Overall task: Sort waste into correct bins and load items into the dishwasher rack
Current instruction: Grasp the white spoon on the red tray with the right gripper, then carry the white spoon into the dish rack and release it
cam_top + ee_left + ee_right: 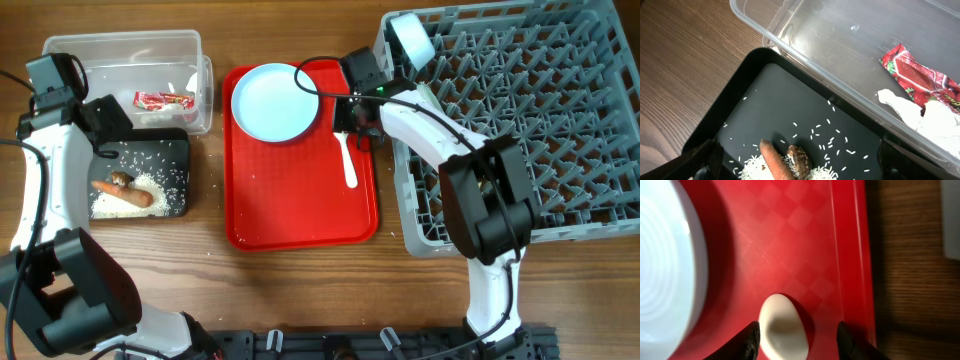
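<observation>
The red-and-white wrapper [164, 99] lies in the clear tub [70, 48]; it also shows in the left wrist view [917, 75]. The orange food stick [122, 194], the brown lump [122, 179] and rice grains [150, 180] lie in the black tray [180, 150]. My left gripper [797, 160] is open above the stick [776, 160] and lump [800, 159]. The light blue plate [275, 102] and white spoon [347, 160] lie on the red serving tray [300, 200]. My right gripper [797, 337] is open and low around the spoon's bowl [782, 332]. The grey rack [540, 110] stands at the right. The bowls are out of view, and the cup is in the rack.
A white crumpled piece [920, 115] lies in the clear tub beside the wrapper. A few rice grains are scattered on the wooden table [210, 245] near the black tray. The right arm reaches across the rack's left edge.
</observation>
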`<state>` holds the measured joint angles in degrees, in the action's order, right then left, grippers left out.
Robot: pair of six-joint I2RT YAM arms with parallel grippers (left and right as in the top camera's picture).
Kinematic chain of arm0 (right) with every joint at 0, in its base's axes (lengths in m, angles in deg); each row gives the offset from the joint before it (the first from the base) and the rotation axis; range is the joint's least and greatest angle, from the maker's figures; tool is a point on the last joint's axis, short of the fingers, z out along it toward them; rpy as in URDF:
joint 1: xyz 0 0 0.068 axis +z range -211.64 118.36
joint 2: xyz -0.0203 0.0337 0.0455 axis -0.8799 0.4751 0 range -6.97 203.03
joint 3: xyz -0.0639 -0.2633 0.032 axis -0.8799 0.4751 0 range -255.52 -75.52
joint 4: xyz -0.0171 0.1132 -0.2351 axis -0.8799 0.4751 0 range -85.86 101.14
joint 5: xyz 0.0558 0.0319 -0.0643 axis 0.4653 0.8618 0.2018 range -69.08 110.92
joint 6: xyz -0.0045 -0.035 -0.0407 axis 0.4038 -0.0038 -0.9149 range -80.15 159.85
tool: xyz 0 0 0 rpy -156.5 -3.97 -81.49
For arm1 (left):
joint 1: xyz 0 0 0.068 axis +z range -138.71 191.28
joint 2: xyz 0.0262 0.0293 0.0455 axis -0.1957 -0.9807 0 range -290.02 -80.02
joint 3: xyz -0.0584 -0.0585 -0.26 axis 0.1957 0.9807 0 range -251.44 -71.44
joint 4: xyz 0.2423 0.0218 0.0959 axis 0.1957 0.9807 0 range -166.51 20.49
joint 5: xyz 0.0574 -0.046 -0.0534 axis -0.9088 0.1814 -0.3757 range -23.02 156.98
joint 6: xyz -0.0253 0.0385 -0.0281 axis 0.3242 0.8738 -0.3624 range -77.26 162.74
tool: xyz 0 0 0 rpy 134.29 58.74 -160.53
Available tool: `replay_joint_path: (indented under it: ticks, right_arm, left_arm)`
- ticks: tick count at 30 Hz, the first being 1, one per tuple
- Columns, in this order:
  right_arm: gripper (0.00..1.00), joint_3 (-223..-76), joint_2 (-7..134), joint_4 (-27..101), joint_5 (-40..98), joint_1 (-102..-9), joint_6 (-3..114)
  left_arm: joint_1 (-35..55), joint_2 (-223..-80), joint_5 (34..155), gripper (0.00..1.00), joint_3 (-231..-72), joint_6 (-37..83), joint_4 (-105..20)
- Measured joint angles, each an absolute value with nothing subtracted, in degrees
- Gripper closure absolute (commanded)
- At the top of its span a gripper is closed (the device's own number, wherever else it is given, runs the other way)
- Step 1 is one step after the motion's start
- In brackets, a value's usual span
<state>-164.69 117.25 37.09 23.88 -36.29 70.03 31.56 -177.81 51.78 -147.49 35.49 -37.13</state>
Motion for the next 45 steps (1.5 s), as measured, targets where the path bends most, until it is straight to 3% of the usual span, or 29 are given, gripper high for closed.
replay_joint_path:
  ticks: [5,11,18,22,30,36,40,45]
  right_arm:
    - [0.54,-164.7,117.8,36.9,26.1,-36.2,70.7]
    - [0.64,-164.7,117.9,36.8,28.1,-35.0,72.8]
    - [0.88,-164.7,118.1,36.7,29.7,-34.9,74.6]
    - [0.96,-164.9,118.6,36.8,30.1,-34.9,75.0]
    - [0.96,-165.6,118.6,38.2,30.1,-34.9,75.1]
    - [0.96,-168.7,115.8,45.3,29.9,-34.9,66.4]
    - [0.96,-168.9,104.3,47.0,27.4,-35.5,61.8]
    - [0.95,-171.4,89.2,49.7,11.8,-42.0,60.6]
  left_arm:
    - [31.6,-177.8,51.8,0.0,-147.5,35.5,-37.1]
    - [31.6,-177.8,51.8,0.0,-147.5,35.5,-37.1]
    - [31.6,-177.8,51.8,0.0,-147.5,35.5,-37.1]
    - [31.6,-177.8,51.8,0.0,-147.5,35.5,-37.1]
    - [31.6,-177.8,51.8,0.0,-147.5,35.5,-37.1]
    - [31.6,-177.8,51.8,0.0,-147.5,35.5,-37.1]
    - [31.6,-177.8,51.8,0.0,-147.5,35.5,-37.1]
    - [31.6,-177.8,51.8,0.0,-147.5,35.5,-37.1]
